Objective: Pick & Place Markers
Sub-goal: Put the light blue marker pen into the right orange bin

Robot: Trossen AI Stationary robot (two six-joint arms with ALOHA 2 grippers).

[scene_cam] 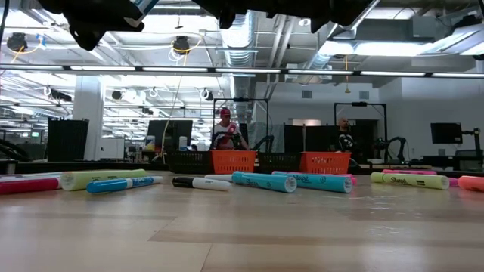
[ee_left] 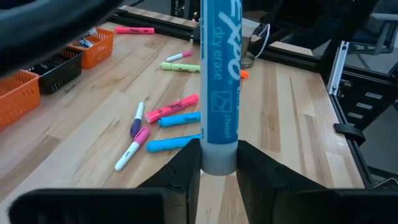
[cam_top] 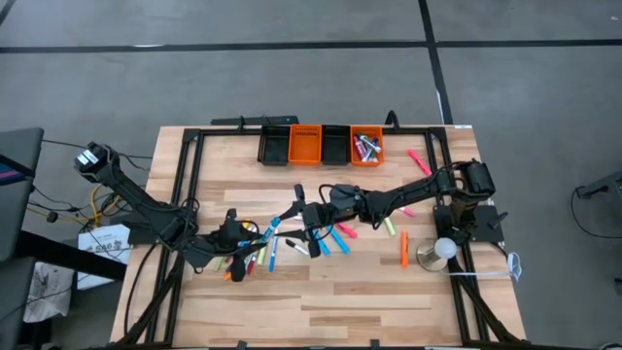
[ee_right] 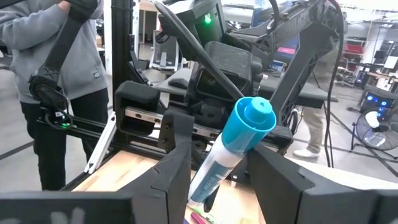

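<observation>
- Blue barrel-shaped dry-erase marker point(ee_left: 218, 87) reads "EXPO dry erase"; it stands between the left gripper's point(ee_left: 219, 163) dark fingers, clamped at its grey end.
- In the right wrist view, the same light-blue capped marker point(ee_right: 231, 149) sits tilted between the right gripper's point(ee_right: 217, 171) fingers; grip not confirmed, cannot tell.
- High view: both grippers meet over mid-table, left gripper point(cam_top: 236, 231), right gripper point(cam_top: 309, 216).
- Loose mixed-colour markers point(cam_top: 340, 237) lie scattered on the wooden slatted table point(cam_top: 369, 301).
- A yellow marker point(scene_cam: 409, 180) reads "Sharpie".
- More markers lie in the far orange plastic bin point(cam_top: 366, 148).

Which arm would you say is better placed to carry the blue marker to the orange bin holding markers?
Probably the right gripper: its fingers flank the blue Expo marker's cap, and that orange bin lies on its side.
</observation>
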